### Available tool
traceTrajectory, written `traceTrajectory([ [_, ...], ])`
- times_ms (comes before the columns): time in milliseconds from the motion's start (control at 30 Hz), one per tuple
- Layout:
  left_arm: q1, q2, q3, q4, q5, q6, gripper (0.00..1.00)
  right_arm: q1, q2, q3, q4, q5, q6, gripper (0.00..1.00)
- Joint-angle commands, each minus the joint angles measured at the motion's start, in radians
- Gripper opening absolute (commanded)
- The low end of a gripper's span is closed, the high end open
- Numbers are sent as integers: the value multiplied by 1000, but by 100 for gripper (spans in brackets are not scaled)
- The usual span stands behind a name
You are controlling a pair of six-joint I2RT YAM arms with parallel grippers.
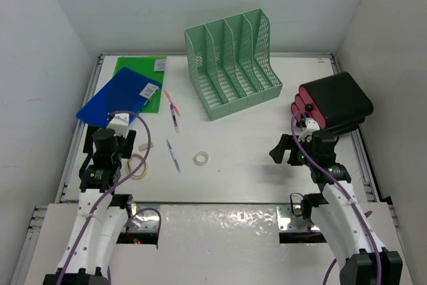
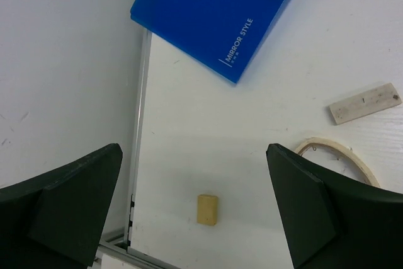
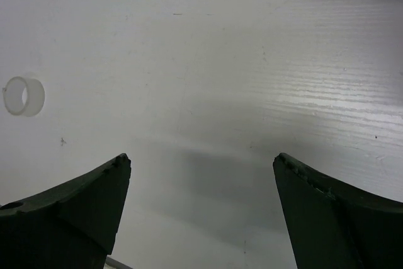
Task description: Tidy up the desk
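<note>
Desk (image 1: 253, 145), carrying the green rack (image 1: 233, 61), hardly organized: blue folder (image 1: 120, 95), pens (image 1: 175, 115) and, apparently, a tape roll (image 1: 201, 158) lie loose left of and before the rack. Left hand (image 2: 194, 152) and right hand (image 3: 203, 155) spread, empty.

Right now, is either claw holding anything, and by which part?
Nothing is held: the left claw and right claw both stand open, empty, above the desk.

White table (image 1: 247, 145) with desk things spread out

A green rack (image 1: 233, 65) stands at the back. Left of the rack, a blue folder (image 1: 120, 96) lies partly on a green folder (image 1: 137, 69). In front of the rack lie pens (image 1: 173, 113) and a small tape roll (image 1: 201, 158). Right of the rack sits a black and red case (image 1: 333, 105).
</note>
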Motion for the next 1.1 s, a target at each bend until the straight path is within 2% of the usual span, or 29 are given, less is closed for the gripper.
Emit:
traceTrajectory([
  [0, 9, 7, 6, 72, -18, -25, 99, -1, 3, 36, 14, -12, -7, 92],
  [133, 10, 16, 40, 63, 56, -19, 99, -1, 14, 66, 10, 38, 1, 89],
  [267, 9, 41, 32, 138, 132, -15, 99, 3, 51, 138, -7, 162, 40, 70],
  [400, 9, 113, 9, 241, 159, -44, 99, 71, 135, 271, -39, 446, 24, 66],
  [433, 9, 154, 11, 255, 177, -50, 99, 120, 158, 328, -47, 589, 16, 65],
  [533, 9, 230, 28, 256, 177, -52, 99, 209, 274, 449, -78, 803, -15, 65],
  [633, 9, 284, 32, 258, 160, -61, 99, 235, 412, 549, -95, 857, -61, 65],
  [733, 9, 298, 28, 263, 166, -61, 99, 273, 509, 630, -113, 971, -162, 66],
  [833, 9, 294, 17, 272, 185, -56, 99, 347, 610, 652, -25, 1119, -399, 64],
  [867, 9, 294, 17, 272, 189, -56, 99, 368, 661, 655, 0, 1166, -439, 64],
  [900, 8, 291, 17, 272, 191, -55, 99, 385, 687, 658, 22, 1280, -481, 64],
  [1033, 8, 285, 20, 269, 198, -56, 99, 442, 821, 697, 88, 1462, -616, 62],
  [1067, 8, 286, 18, 267, 200, -56, 99, 444, 841, 703, 98, 1497, -637, 59],
])
